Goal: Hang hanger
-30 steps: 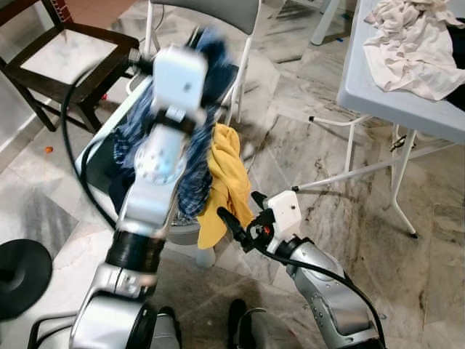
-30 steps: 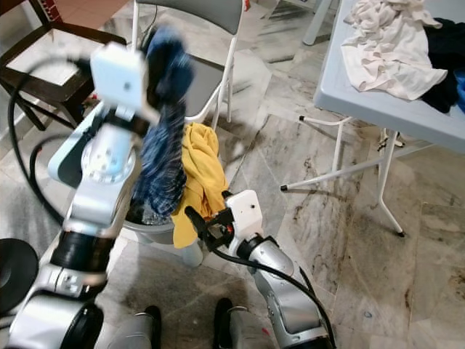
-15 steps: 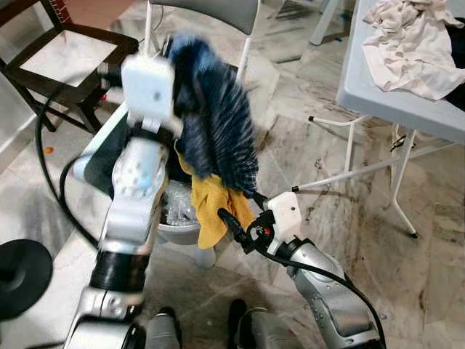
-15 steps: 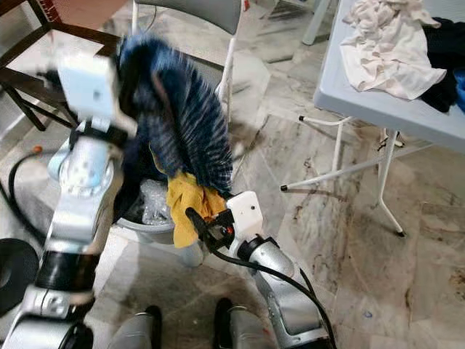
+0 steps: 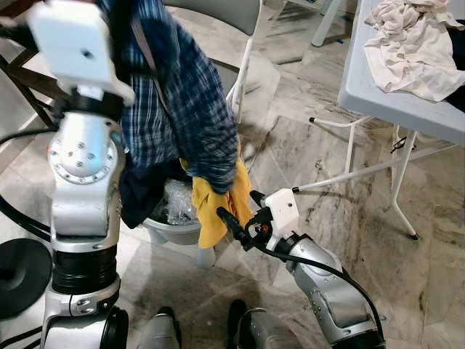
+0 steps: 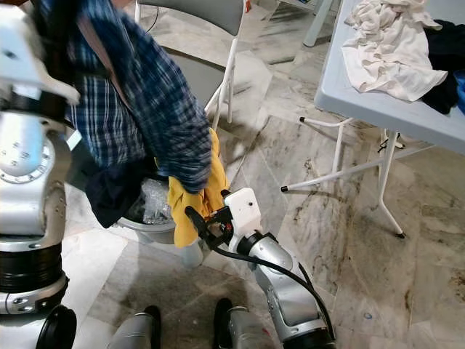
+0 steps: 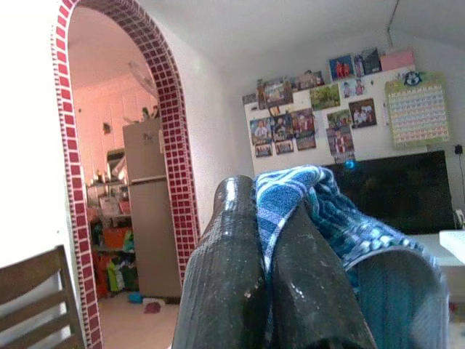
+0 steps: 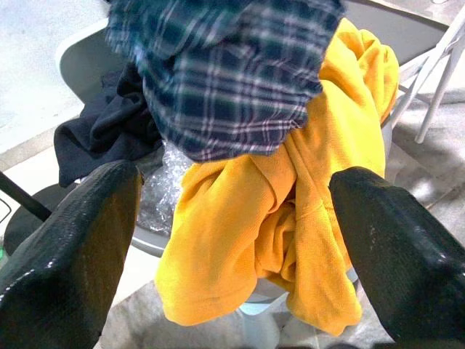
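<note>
Left tool [image 7: 265,291] raised plaid shirt [image 5: 182,109] higher

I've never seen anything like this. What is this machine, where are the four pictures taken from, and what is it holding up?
It is a walking humanoid robot with two silver arms; each ends in a hand of two long black fingers. The two wide pictures come from the cameras in its head, looking down. The other two come from a camera on each wrist, looking along that hand's fingers.

The left hand is raised high, its fingers shut on a blue plaid shirt, which hangs down over a grey basket. A yellow garment drapes over the basket's edge, and a dark garment hangs beside it. The right hand waits open near the yellow garment.

A folding chair stands behind the basket. To the right, a table holds a pale cloth.
</note>
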Available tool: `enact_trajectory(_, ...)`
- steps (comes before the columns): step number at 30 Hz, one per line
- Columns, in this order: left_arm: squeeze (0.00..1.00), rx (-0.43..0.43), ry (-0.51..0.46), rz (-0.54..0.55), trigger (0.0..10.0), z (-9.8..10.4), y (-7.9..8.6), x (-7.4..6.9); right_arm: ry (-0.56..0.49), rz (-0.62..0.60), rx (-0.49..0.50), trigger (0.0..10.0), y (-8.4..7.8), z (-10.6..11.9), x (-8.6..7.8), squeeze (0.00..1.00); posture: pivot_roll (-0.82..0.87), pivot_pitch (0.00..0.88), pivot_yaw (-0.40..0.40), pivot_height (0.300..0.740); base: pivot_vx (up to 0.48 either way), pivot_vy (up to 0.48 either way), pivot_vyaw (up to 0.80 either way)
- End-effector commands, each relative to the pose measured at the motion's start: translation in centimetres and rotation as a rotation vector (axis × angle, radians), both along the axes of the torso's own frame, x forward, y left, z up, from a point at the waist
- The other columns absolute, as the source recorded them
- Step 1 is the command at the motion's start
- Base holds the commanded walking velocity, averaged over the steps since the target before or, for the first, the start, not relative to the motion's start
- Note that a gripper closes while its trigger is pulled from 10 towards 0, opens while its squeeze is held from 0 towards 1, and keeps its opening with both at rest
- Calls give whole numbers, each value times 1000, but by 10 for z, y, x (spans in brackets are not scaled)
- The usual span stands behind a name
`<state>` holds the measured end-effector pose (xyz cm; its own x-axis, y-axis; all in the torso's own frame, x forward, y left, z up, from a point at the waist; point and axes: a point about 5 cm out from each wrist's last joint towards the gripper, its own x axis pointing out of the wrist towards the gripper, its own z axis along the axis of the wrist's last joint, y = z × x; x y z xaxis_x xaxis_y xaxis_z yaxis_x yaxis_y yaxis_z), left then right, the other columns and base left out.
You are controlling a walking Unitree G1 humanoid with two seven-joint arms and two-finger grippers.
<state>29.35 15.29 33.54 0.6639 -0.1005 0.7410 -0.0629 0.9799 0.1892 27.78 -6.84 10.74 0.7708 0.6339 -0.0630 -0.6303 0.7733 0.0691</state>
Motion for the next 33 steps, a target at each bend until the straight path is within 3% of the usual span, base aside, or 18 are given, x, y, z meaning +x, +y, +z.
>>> enact_trajectory(1, 0, 2, -6, -7, 0, 0, -1, -2, 14, -2, -7, 10000, -2, -5, -2, 0, 135, 242, -116, 740, 0, 0, 0)
enact_trajectory(23, 0, 2, -6, -7, 0, 0, -1, -2, 14, -2, -7, 10000, -2, -5, -2, 0, 135, 242, -116, 740, 0, 0, 0)
enact_trajectory(25, 0, 6, 260, 87, 0, -62, 12, 12, 22, -41, -11, 10000, -3, -11, 0, 0, 123, 232, -71, 740, 0, 0, 0)
enact_trajectory(26, 0, 6, 260, 87, 0, -62, 12, 12, 22, -41, -11, 10000, -3, -11, 0, 0, 123, 232, -71, 740, 0, 0, 0)
enact_trajectory(27, 0, 13, 395, 126, 0, -100, 17, 14, 27, -59, -12, 10000, -4, -13, 0, 0, 122, 233, -72, 740, 0, 0, 0)
enact_trajectory(33, 0, 21, 448, 148, 0, -107, 19, 15, 26, -53, -10, 10000, -2, -13, 0, 0, 128, 239, -73, 740, 0, 0, 0)
